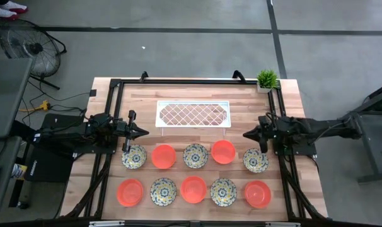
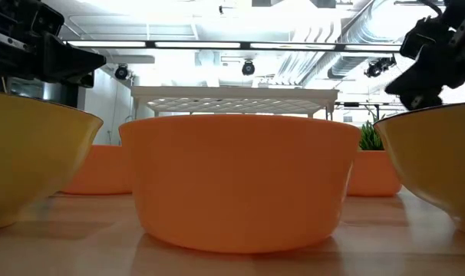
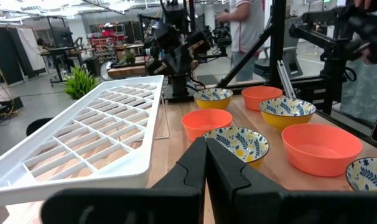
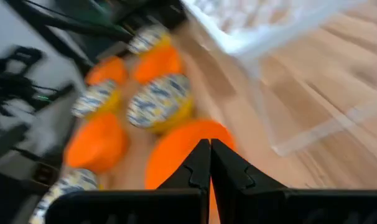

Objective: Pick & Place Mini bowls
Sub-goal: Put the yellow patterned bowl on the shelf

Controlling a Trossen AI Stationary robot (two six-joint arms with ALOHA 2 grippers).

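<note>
Both dark arms reach inward level, left gripper [image 1: 142, 132] and right gripper [image 1: 246, 134] fingers closed, empty, above ten small orange and floral mini bowls [image 1: 193, 188] in two rows near white lattice tray [image 1: 192, 114].

In the low view, the near orange bowl [image 2: 240, 180] leaves most of the tray [image 2: 236, 96] in sight; patterned bowls [image 2: 29, 157] either side are cut off by the edges. The right wrist view is blurred throughout.
</note>
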